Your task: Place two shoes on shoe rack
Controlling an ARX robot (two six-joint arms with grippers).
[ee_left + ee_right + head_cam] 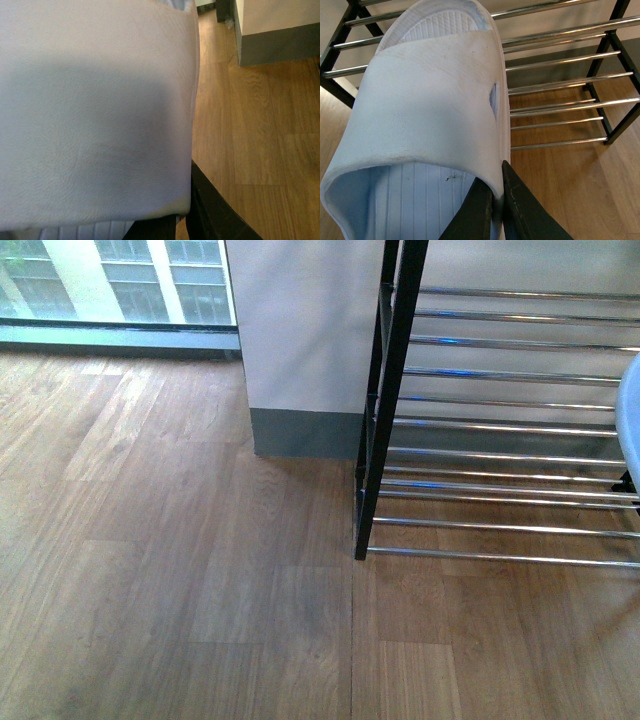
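My right gripper (pixel 497 200) clamps the edge of a pale blue slide sandal (pixel 425 120): a soft, finely pebbled strap arched over a ribbed footbed, pinched between two dark, flat fingers (pixel 525 210). In the right wrist view it fills the left half of the frame, held in front of the shoe rack (pixel 560 90), whose shiny chrome rods run between thin black posts. In the front view a sliver of the sandal (pixel 630 420) shows at the right edge, before the rack (pixel 500 430) on the wood-plank floor (pixel 180 570). My left gripper (pixel 189 220) nips the strap edge of a second sandal (pixel 95 115), matte and grainy, covering most of the left wrist view.
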